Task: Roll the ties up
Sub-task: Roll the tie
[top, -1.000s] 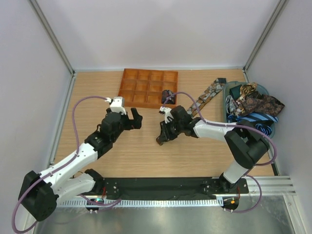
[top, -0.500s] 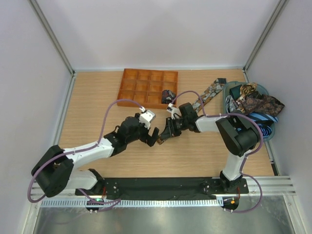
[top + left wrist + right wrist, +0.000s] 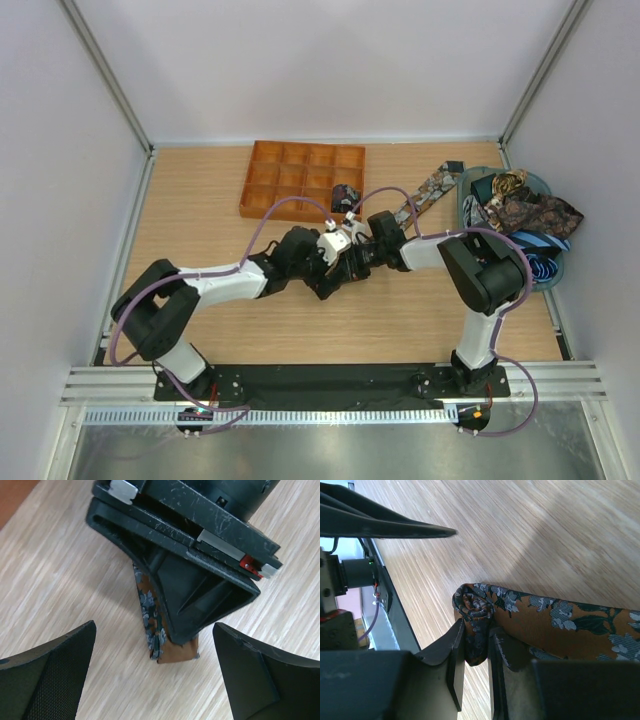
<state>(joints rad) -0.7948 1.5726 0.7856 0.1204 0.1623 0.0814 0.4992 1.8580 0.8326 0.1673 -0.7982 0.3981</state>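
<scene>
A brown paisley tie [image 3: 432, 188] lies stretched across the table from the bowl toward the middle. My right gripper [image 3: 347, 266] is shut on its small rolled end [image 3: 476, 605], and the flat fabric [image 3: 560, 625] trails away to the right. In the left wrist view the tie end [image 3: 152, 625] sticks out below the right gripper's fingers [image 3: 200, 595]. My left gripper [image 3: 330, 274] is open and empty, its fingers [image 3: 55, 675] spread wide on either side of that tie end, not touching it. A rolled paisley tie [image 3: 346, 193] sits in the tray.
The orange gridded tray [image 3: 275, 180] stands at the back centre. A teal bowl [image 3: 548, 188] at the right edge holds several loose ties, paisley [image 3: 525, 212] and blue striped [image 3: 530, 245]. White walls enclose the wooden table [image 3: 200, 210].
My left arm has swung from the left side across to the middle and now faces the right gripper. The right gripper has shifted slightly, still holding the tie end.
</scene>
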